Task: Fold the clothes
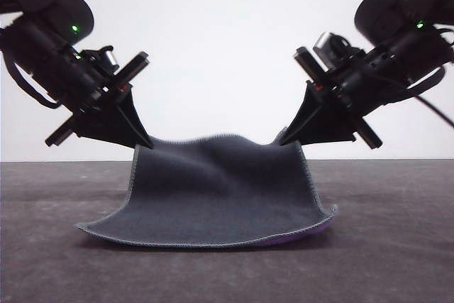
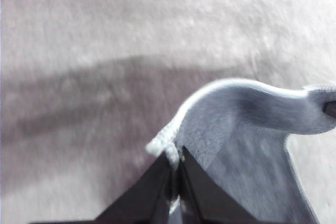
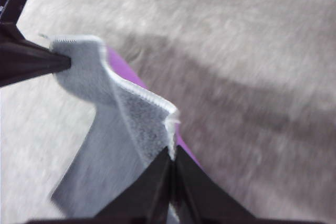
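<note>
Left gripper and right gripper, each pinched tight on a far corner of the cloth, hold its back edge raised across the grey table while the near edge lies below and toward the camera, where the fold would land.

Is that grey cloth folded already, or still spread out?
Half-lifted, not folded: the cloth hangs from the left gripper and right gripper, near edge on the table.
</note>
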`<state>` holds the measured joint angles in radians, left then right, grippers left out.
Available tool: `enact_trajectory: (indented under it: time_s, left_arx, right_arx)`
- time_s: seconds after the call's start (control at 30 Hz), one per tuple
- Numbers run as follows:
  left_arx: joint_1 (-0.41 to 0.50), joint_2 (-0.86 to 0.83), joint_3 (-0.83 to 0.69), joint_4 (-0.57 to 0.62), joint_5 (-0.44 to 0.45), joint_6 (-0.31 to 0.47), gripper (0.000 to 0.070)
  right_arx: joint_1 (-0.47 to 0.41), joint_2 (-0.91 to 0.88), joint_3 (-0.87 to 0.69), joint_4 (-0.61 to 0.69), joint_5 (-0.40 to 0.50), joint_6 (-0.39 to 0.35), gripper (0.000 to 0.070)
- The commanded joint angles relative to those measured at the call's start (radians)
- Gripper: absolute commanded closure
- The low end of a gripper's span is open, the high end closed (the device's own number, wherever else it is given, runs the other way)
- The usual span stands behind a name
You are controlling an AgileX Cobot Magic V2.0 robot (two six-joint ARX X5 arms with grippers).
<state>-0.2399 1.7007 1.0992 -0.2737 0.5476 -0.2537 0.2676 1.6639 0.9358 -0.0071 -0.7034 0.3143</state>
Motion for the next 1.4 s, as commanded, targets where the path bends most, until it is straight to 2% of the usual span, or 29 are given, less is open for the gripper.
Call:
enact_trajectory:
  time_s: [0.0, 0.2, 0.37, 0.83, 0.87, 0.93, 0.97, 1.03, 1.07, 1.13, 1.37]
  left_arx:
    - [-0.005, -0.009, -0.009, -0.004, -0.001, 0.017, 0.0692]
    - [-0.036, -0.082, -0.087, -0.017, -0.008, 0.035, 0.0692]
    - [-0.063, -0.144, -0.168, -0.018, -0.056, 0.035, 0.0692]
    - [-0.082, -0.323, -0.336, -0.043, -0.062, 0.018, 0.0689]
    - [-0.084, -0.332, -0.34, -0.055, -0.061, 0.012, 0.068]
    - [-0.089, -0.343, -0.345, -0.079, -0.061, 0.002, 0.0611]
    - [-0.091, -0.347, -0.345, -0.097, -0.061, 0.001, 0.0531]
    - [-0.095, -0.356, -0.345, -0.134, -0.062, 0.0, 0.0378]
    - [-0.097, -0.362, -0.346, -0.153, -0.062, -0.001, 0.0338]
    - [-0.097, -0.381, -0.349, -0.187, -0.062, -0.001, 0.0301]
    - [-0.097, -0.527, -0.368, -0.287, -0.083, 0.001, 0.0302]
  right_arx:
    - [0.005, -0.015, -0.015, 0.019, 0.002, -0.012, 0.0697]
    - [0.015, -0.099, -0.09, 0.025, -0.003, -0.012, 0.0697]
    - [0.032, -0.173, -0.158, 0.027, -0.002, -0.012, 0.0697]
    - [0.039, -0.347, -0.334, -0.009, -0.006, -0.01, 0.0691]
    - [0.043, -0.351, -0.334, -0.028, -0.005, -0.013, 0.0672]
    - [0.05, -0.355, -0.334, -0.059, -0.005, -0.016, 0.055]
    - [0.052, -0.358, -0.334, -0.078, -0.004, -0.017, 0.0464]
    - [0.058, -0.362, -0.334, -0.109, -0.004, -0.02, 0.0392]
    - [0.06, -0.368, -0.334, -0.125, -0.003, -0.026, 0.0392]
    - [0.063, -0.384, -0.334, -0.147, -0.002, -0.031, 0.0392]
    - [0.062, -0.502, -0.335, -0.242, 0.004, -0.034, 0.0392]
